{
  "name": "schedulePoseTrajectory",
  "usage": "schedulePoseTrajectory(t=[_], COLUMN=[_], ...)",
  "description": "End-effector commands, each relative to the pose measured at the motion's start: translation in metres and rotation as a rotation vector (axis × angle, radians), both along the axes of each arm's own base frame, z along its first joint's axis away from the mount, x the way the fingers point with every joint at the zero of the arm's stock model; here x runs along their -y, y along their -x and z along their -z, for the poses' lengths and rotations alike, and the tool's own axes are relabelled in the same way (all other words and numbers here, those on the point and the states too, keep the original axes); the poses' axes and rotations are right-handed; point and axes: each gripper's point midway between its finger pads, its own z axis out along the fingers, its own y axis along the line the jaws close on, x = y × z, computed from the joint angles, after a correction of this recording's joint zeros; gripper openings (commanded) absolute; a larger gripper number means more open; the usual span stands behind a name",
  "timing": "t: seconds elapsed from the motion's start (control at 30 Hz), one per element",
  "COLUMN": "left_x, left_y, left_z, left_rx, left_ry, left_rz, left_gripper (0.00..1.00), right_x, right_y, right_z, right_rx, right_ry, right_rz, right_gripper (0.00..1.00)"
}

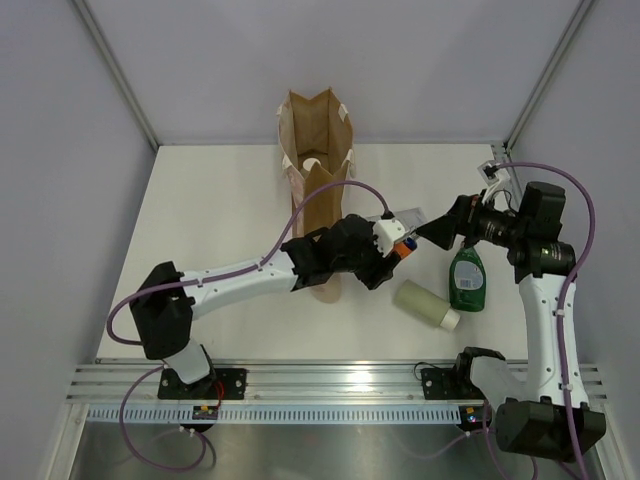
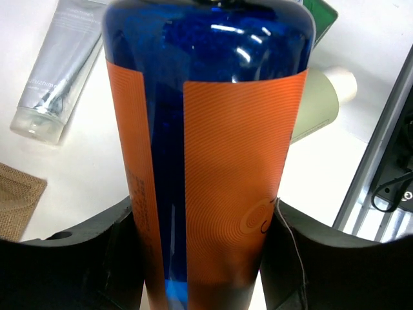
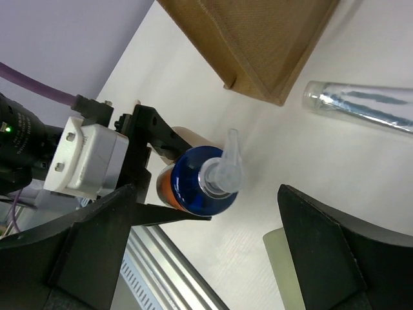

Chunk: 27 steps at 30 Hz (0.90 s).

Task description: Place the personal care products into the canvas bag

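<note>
- The right gripper (image 3: 208,194) is hanging with its dark fingers spread wide, gripping nothing.
- Between them, the left gripper (image 3: 161,171) is clamping the orange bottle (image 3: 193,181), whose blue shoulder and clear pump head are pointing at the camera.
- The canvas bag (image 3: 258,39) is lying on the white table (image 3: 181,84), left of the bottle.
- A silver tube (image 3: 361,106) is lying beyond the bottle, just beside the bag's corner.
- A pale green bottle (image 3: 274,248) is peeking in on the near right.
</note>
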Motion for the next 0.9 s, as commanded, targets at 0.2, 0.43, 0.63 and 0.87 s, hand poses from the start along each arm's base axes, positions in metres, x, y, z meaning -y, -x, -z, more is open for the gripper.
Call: schedulePoseTrajectory(t=[0.2, 0.43, 0.63, 0.87], left_x=[-0.024, -0.1, -0.143, -0.15], left_y=[-0.035, -0.124, -0.224, -0.313], left_z=[-0.165, -0.252, -0.244, -0.206], left_rx=[0.044, 0.094, 0.144, 0.154], left_ry=[0.406, 0.647, 0.643, 0.523], left_rz=[-0.129, -0.477, -0.796, -0.918], left_gripper=[0.0, 0.0, 0.0, 0.0], right_x=[0.021, 0.028, 0.028, 0.032], right_y=[0.002, 0.005, 0.011, 0.013], right_z=[-0.011, 0.007, 0.01, 0.009], right_rx=[0.193, 0.202, 0.203, 0.226], right_ry=[0.032, 0.015, 0.011, 0.028], right_rz=[0.058, 0.018, 0.008, 0.036], right_gripper=[1.0, 0.99, 0.99, 1.0])
